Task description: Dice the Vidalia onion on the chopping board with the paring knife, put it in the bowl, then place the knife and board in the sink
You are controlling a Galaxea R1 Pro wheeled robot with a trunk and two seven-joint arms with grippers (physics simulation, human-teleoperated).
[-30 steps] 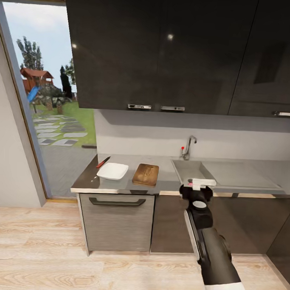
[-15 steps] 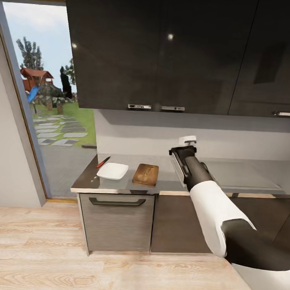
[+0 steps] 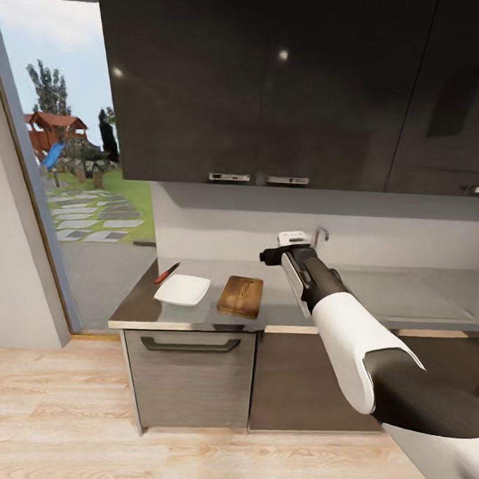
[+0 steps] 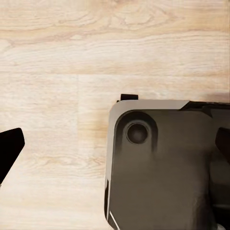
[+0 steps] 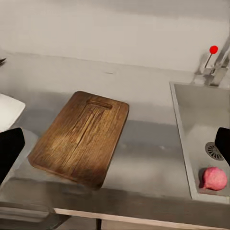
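Note:
In the right wrist view the brown chopping board (image 5: 81, 139) lies on the grey countertop (image 5: 148, 143), and the steel sink (image 5: 191, 112) is beside it. A pinkish round onion (image 5: 213, 178) rests in the basin near the drain. My right gripper (image 5: 116, 146) is open, above the counter's front edge between board and sink, holding nothing. From the head, the right gripper (image 3: 281, 247) hovers in front of the tap (image 3: 319, 235); the board (image 3: 241, 296), white bowl (image 3: 183, 290) and red-handled paring knife (image 3: 167, 271) sit to its left. My left gripper (image 4: 115, 143) is open above the floor.
Dark wall cabinets (image 3: 275, 87) hang low over the counter. A glass door (image 3: 66, 188) to a garden stands at the left. Below the counter are a drawer front (image 3: 188, 377) and wooden floor (image 3: 62, 413). My dark base (image 4: 158, 167) is under the left wrist.
The right arm has swung up from low before the sink to over the counter, then drifted left toward the board. The head view has shifted slightly.

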